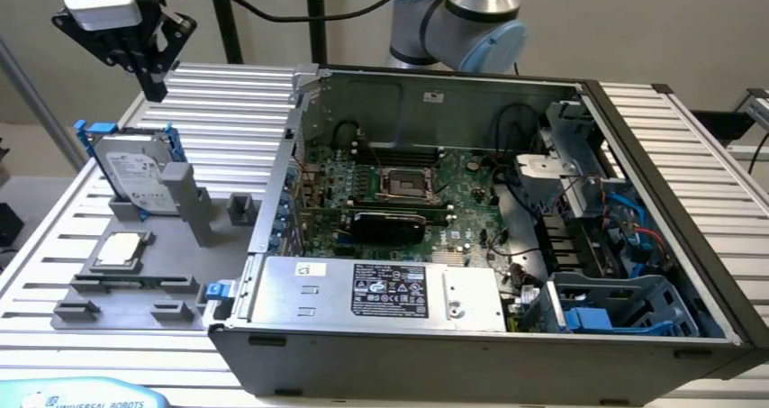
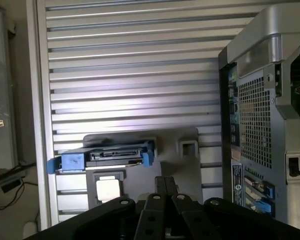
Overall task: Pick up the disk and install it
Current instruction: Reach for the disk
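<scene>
The disk (image 1: pixel 136 170) is a silver-grey drive with a white label in a bright blue carrier. It leans on edge in a grey holder at the exterior view's left. In the wrist view the disk (image 2: pixel 108 156) shows edge-on, its connector side facing the camera. My gripper (image 1: pixel 155 89) hangs well above the disk and a little behind it, touching nothing. The black fingers (image 2: pixel 161 186) are pressed together with nothing between them, so the gripper is shut.
An open computer case (image 1: pixel 655 169) takes up the middle and the exterior view's right, with a motherboard (image 1: pixel 409 187), a grey power supply (image 1: pixel 384 291) and a blue drive bay (image 1: pixel 619 304). A small square silver chip (image 1: pixel 121 249) lies on the grey fixture plate (image 1: pixel 168 262). The slatted table (image 1: pixel 229 93) surrounds them.
</scene>
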### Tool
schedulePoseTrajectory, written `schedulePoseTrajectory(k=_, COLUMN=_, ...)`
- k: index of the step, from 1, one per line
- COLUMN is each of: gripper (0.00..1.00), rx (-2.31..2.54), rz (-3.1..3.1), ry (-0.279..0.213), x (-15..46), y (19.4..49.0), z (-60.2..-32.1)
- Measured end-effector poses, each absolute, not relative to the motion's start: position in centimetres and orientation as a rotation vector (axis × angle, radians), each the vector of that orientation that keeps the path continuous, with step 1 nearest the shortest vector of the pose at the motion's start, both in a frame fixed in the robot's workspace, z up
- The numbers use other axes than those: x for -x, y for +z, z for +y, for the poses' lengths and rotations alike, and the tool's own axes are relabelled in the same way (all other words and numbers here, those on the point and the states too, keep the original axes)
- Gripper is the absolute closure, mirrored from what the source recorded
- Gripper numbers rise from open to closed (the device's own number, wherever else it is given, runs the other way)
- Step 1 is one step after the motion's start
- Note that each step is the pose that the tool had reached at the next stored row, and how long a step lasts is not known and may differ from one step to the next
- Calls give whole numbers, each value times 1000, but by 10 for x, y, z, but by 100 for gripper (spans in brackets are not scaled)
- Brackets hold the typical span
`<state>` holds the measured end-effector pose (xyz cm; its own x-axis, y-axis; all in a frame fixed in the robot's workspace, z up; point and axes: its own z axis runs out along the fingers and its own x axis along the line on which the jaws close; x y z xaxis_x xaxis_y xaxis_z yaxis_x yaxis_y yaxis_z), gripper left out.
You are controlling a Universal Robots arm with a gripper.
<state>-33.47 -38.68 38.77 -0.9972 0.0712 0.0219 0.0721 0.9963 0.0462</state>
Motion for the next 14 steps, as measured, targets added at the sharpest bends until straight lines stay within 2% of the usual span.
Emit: schedulePoseTrajectory(k=14, gripper=89, rx=112, rz=-3109, ry=-73, x=398, y=378, z=-382)
